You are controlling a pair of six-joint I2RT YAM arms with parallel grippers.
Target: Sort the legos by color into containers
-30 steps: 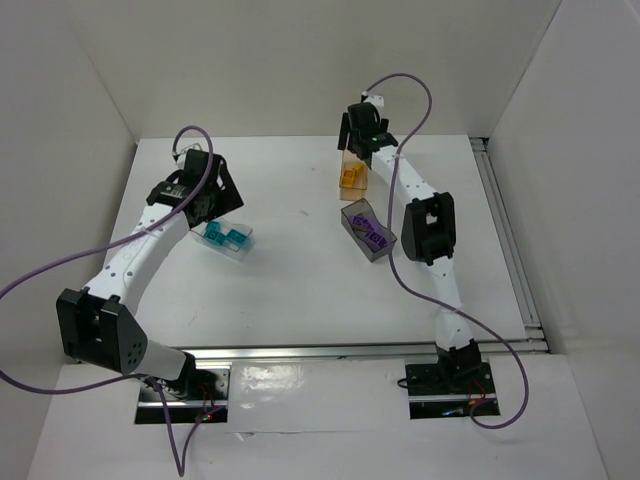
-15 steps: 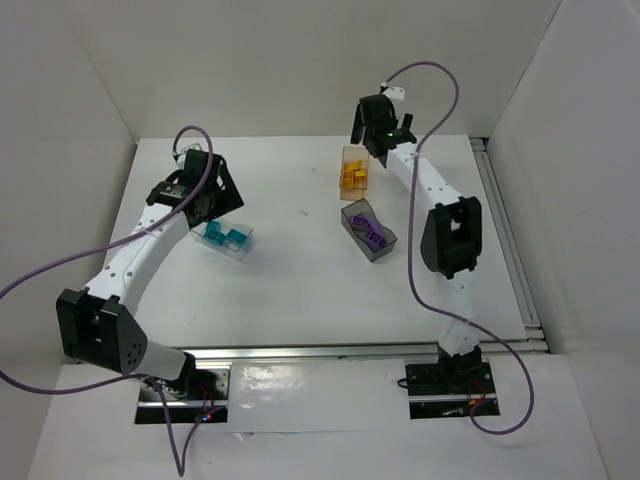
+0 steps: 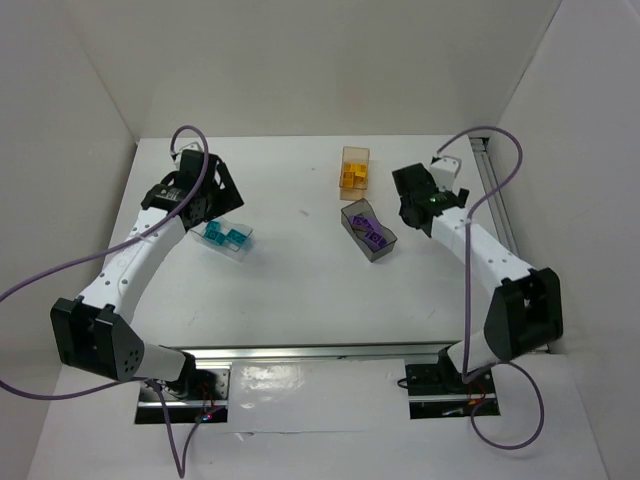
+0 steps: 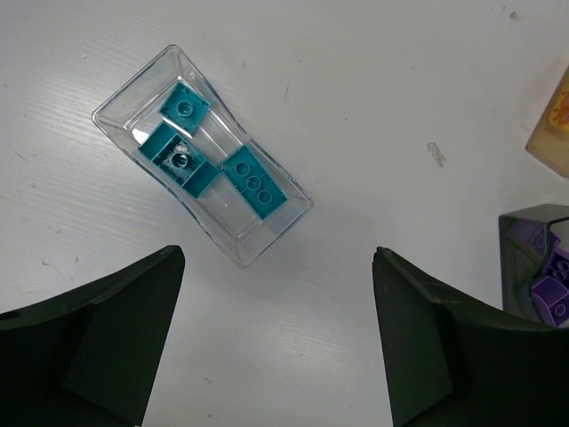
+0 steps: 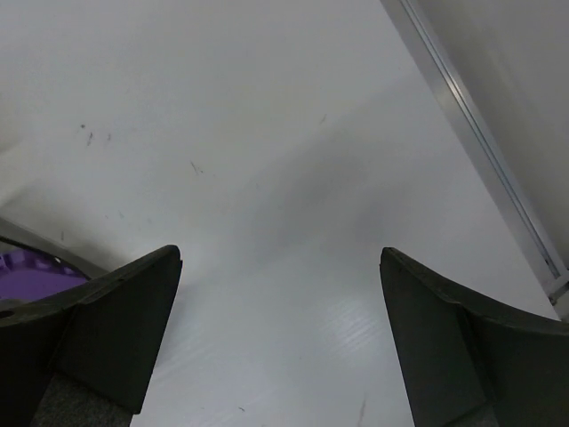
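Left gripper point(image 4: 277, 256), wide open and empty, hovers just short of the diagonally lying clear bin point(image 4: 240, 240); right gripper point(image 5: 280, 253), likewise open, hangs beside the grey bin point(image 3: 384, 250)

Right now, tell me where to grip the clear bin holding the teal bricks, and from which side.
Grip the clear bin across its short width, a jaw outside each long wall near mid-length, coming down from above. It lies flat, long and narrow, and teal bricks crowd the inside. The left jaws stand open, seemingly wide enough.
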